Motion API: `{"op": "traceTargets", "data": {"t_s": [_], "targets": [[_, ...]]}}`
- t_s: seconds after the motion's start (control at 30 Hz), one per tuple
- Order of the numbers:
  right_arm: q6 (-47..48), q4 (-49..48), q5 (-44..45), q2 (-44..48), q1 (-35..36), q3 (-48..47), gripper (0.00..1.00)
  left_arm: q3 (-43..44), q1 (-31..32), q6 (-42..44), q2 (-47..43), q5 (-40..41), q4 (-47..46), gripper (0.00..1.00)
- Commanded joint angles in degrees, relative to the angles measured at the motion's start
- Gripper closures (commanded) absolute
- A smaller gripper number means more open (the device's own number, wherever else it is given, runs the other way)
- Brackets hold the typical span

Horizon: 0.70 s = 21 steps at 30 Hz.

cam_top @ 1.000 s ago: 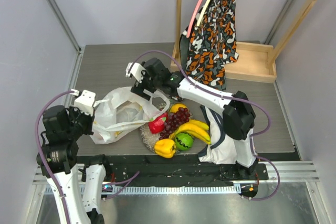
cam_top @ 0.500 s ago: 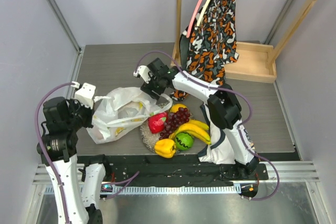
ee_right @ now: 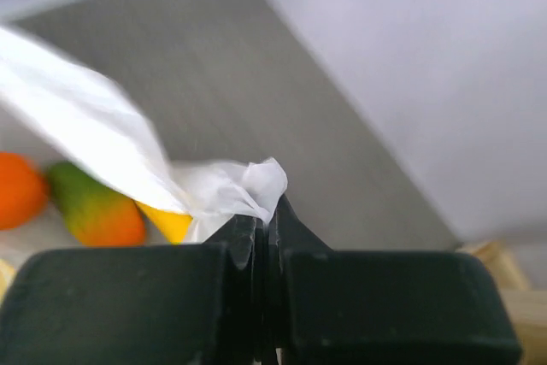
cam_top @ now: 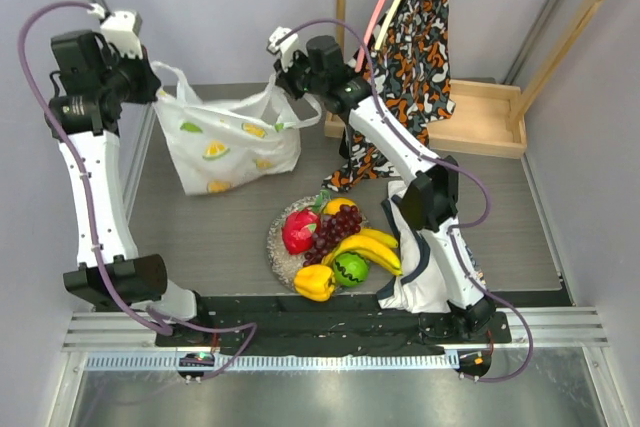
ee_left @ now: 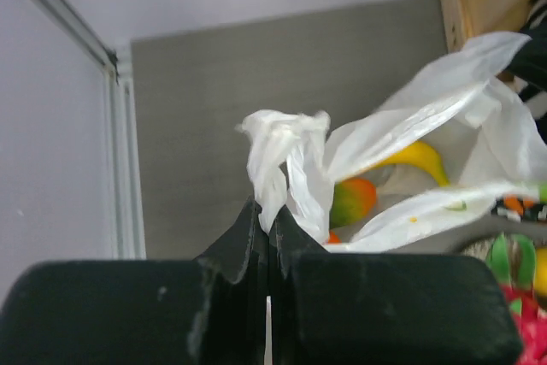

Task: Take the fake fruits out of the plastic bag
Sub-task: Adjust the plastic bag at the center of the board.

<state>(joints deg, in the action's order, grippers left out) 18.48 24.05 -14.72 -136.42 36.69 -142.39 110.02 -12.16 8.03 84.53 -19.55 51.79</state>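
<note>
My left pincer (ee_left: 267, 213) and right pincer (ee_right: 268, 211) each clamp a handle of the plastic bag (cam_top: 236, 143) over the grey table's (cam_top: 215, 237) far-left corner. Only the wrist views reveal a mango (ee_left: 352, 203) inside; overhead, fake fruits (cam_top: 335, 242) heap by the near edge.

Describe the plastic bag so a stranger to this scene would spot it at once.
Over the far left of the grey table, the plastic bag is held up by its handles, one pinched in the left gripper, the other in the right gripper. It is thin, white and printed with lemon slices, unlike the orange-black patterned cloth to its right.
</note>
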Motion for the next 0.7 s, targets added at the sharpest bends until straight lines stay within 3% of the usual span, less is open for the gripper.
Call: {"op": "traceTargets", "data": {"t_s": [0.0,0.13,0.37,0.43,0.5,0.53,0.57,0.67], "targets": [[-0.2,-17.0,0.5,8.4,0.7,4.2,0.99,11.5,0.0,-6.8,-0.9,-4.7,-7.5,1.0],[0.5,-19.5,-0.8,19.2,0.6,21.7,0.99,8.8,0.0,-5.8,-6.2,-7.0,-6.3,1.0],[-0.5,-14.9,-4.8,31.6,1.3,51.6,0.96,-34.7,0.0,6.7,-32.9,-5.2,5.2,1.0],[-0.8,-12.6,-6.8,32.7,2.2,57.2,0.87,-43.3,0.1,9.7,-39.2,-3.3,9.9,1.0],[-1.1,-8.6,-8.7,34.2,4.2,58.9,0.74,-46.3,0.0,10.9,-42.2,-1.6,12.2,1.0],[-0.6,-7.3,-9.5,34.6,4.9,58.8,0.66,-47.5,0.0,13.6,-44.5,-0.8,13.6,1.0],[0.2,-4.2,-9.9,35.1,6.6,58.0,0.5,-48.0,0.0,13.6,-45.9,0.7,13.1,1.0],[2.0,0.9,-11.6,34.6,9.2,51.2,0.26,-48.0,0.0,13.7,-48.1,1.6,12.5,1.0]]}}
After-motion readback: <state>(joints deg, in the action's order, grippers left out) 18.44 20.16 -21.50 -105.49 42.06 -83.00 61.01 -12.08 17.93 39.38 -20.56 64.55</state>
